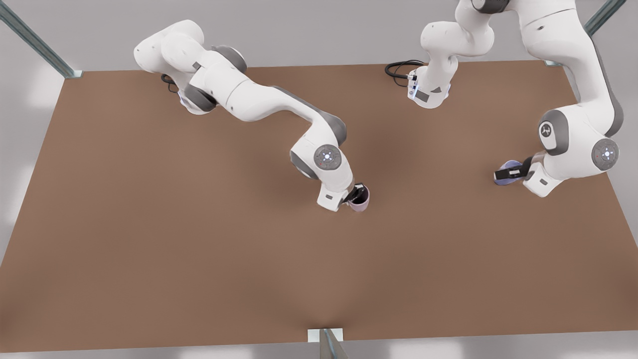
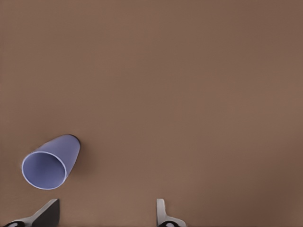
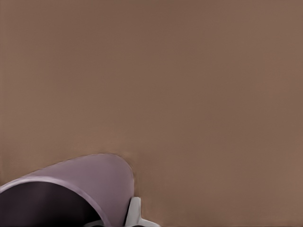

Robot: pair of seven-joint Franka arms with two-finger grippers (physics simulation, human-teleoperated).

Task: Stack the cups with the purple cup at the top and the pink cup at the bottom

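Grippers first: the left gripper (image 1: 504, 175) sits at the front view's right, its two fingers (image 2: 47, 213) spread apart with nothing between them. The right gripper (image 1: 356, 193) sits near the middle of the scene, and whether it is clamped we cannot tell. We then read the scene in falling order of size. The brown table (image 1: 199, 249) carries everything. The left arm (image 1: 573, 144) folds down along the table's edge at the front view's right, and the right arm (image 1: 259, 99) reaches from the far corner at the front view's left toward the centre. The pink cup (image 1: 361, 201) stands at the right gripper, which meets it at the rim. The right wrist view adds its dark inside and its mauve wall (image 3: 94, 177) close up, which the front view barely resolves. The purple cup (image 1: 512, 166) lies well apart from the pink one and is partly covered by the left gripper in the front view. The left wrist view shows the purple cup (image 2: 49, 163) whole, with its open mouth turned toward the camera, lying beyond the fingertips and off to one side of the gap between them (image 2: 104, 215).
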